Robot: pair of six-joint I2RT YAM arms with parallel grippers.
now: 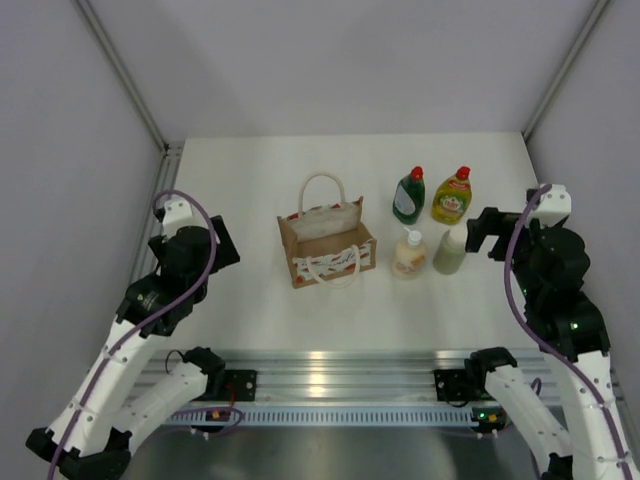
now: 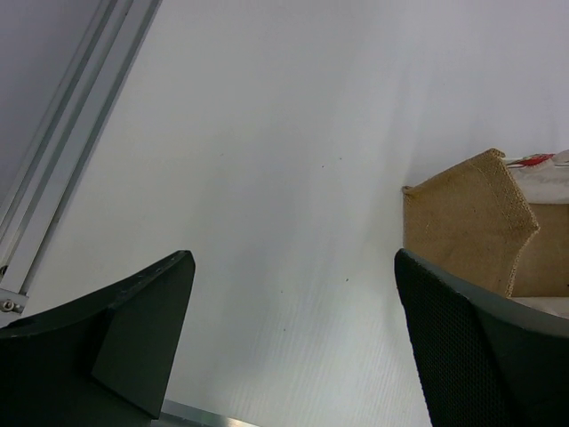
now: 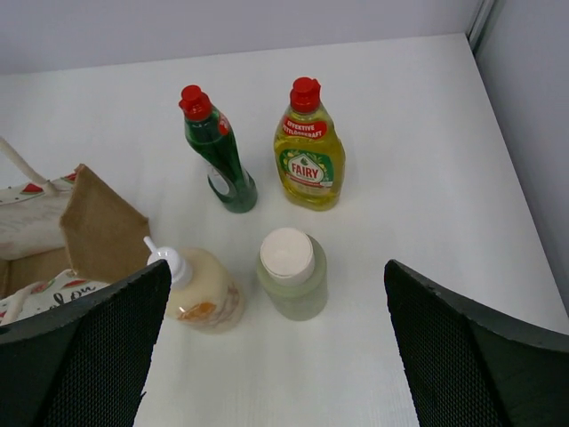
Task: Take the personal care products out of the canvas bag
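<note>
Four bottles stand upright on the worktop (image 1: 240,180), all to the right of the canvas bag (image 1: 325,240) and none inside it. They form two short rows. The green bottle (image 1: 408,196) and the yellow bottle (image 1: 452,196), both red-capped, make the far row. The cream pump bottle (image 1: 408,254) and the pale white-capped bottle (image 1: 450,250) make the near one. Small gaps separate them, which likely lets each one be set down without knocking its neighbour. The group sits on the right arm's side, within its easy reach.

The bag stands with its mouth up near the middle of the worktop. One rope handle loops toward the far side and the other droops over the near face. Only pale lining shows inside from above, so the emptying looks done, though the bottom of the bag is hard to read.

The left gripper (image 2: 292,254) is spread wide and holds nothing. It hovers over bare worktop left of the bag, with the bag's corner close to one finger. The right gripper (image 3: 276,264) is equally wide and empty, sitting just right of the bottles and looking down over them.
</note>
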